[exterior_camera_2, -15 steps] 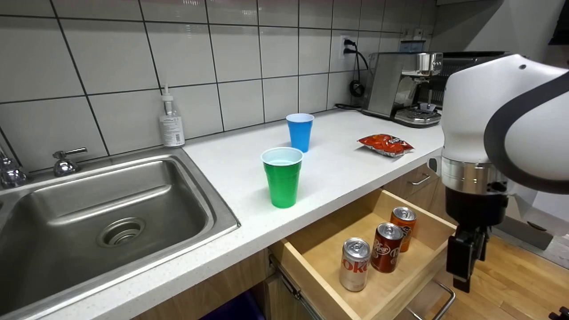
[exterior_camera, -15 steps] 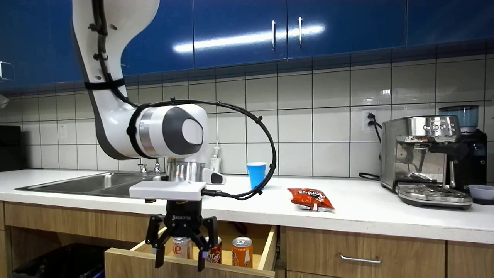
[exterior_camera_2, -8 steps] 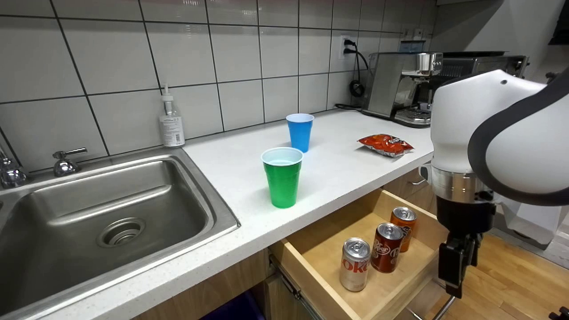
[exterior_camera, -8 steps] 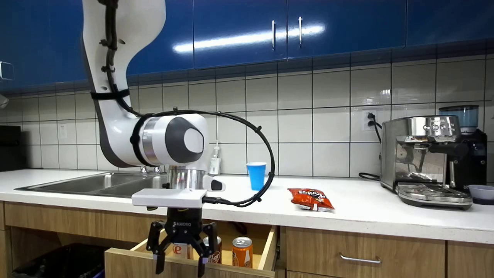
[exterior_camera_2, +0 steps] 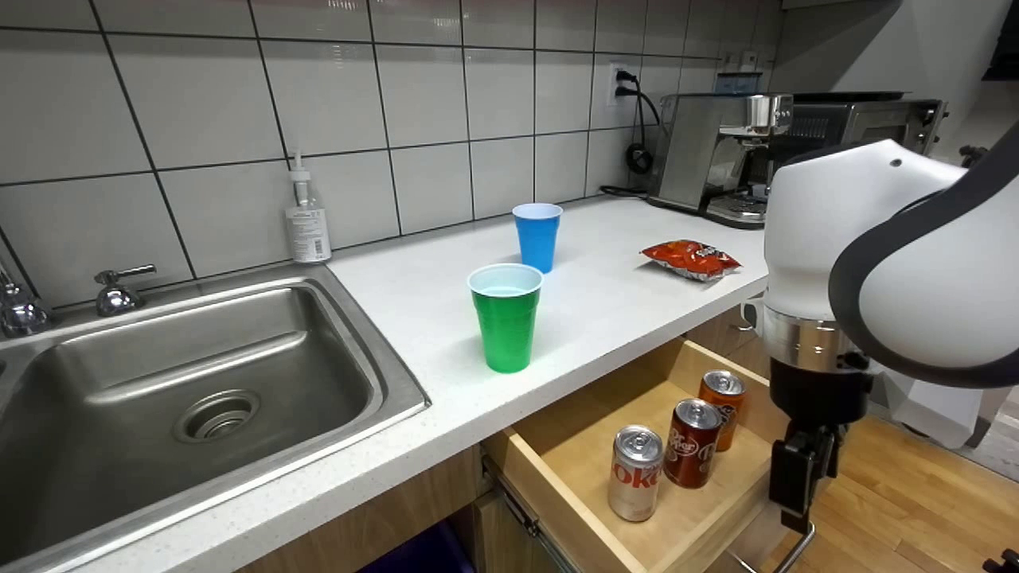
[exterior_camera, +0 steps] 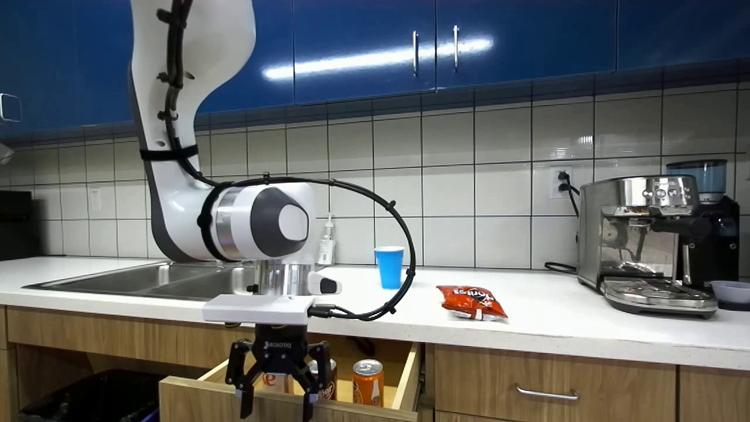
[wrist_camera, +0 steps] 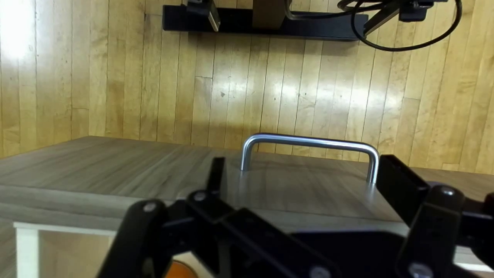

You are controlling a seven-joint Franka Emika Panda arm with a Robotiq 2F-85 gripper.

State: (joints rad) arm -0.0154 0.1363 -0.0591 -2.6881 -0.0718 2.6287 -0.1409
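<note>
Below the white countertop (exterior_camera_2: pixel 593 306), a pulled-out light-wood drawer (exterior_camera_2: pixel 573 438) holds three metal cans (exterior_camera_2: pixel 691 447); on its near side, by the silver bar handle (wrist_camera: pixel 308 141), the black two-fingered gripper (exterior_camera: pixel 276 405) gapes wide.

I see my black claw (exterior_camera: pixel 277 405), a silver handle (wrist_camera: pixel 308 141), a wood-grained drawer front (wrist_camera: pixel 162 166), a silver can (exterior_camera_2: pixel 635 477) lettered red, a dark-red can (exterior_camera_2: pixel 691 442), an orange can (exterior_camera_2: pixel 731 410), a white worktop (exterior_camera_2: pixel 605 294).
</note>
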